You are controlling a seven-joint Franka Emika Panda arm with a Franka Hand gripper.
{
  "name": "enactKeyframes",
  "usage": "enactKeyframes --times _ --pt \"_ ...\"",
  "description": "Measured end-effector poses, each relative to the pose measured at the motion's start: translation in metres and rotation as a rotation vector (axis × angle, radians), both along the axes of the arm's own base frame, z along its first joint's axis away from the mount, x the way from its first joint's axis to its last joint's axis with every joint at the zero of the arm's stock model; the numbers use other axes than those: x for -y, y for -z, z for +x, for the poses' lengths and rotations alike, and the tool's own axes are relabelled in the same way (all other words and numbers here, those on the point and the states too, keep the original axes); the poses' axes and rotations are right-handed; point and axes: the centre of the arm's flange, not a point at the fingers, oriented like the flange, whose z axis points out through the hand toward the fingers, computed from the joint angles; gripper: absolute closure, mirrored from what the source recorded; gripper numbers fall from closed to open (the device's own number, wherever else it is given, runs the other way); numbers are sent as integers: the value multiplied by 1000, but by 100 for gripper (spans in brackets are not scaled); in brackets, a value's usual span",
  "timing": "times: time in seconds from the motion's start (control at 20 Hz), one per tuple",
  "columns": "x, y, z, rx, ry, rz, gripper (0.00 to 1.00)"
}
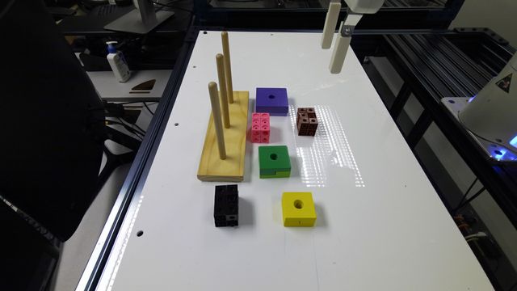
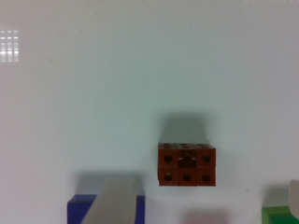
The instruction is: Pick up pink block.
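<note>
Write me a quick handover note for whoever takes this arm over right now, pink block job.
Gripper: open, holding nothing, raised high above the far end of the white table.
Pink block: on the table, right beside the wooden peg board, between the purple block and the green block. The brown studded cube sits to the exterior view's right of it and is the cube under the wrist camera.
Done: nothing yet; the block is not grasped.
Left: move over the pink block, descend, close on it, lift. The peg board side looks tight.
</note>
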Motion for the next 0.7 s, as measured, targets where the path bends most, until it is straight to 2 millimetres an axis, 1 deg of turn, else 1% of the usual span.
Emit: enactKeyframes --times 0.2,0.45,0.7 --pt "0 -1 8 2 0 0 0" --pt "0 1 29 1 0 0 0" --pt "0 5 41 -4 0 0 0"
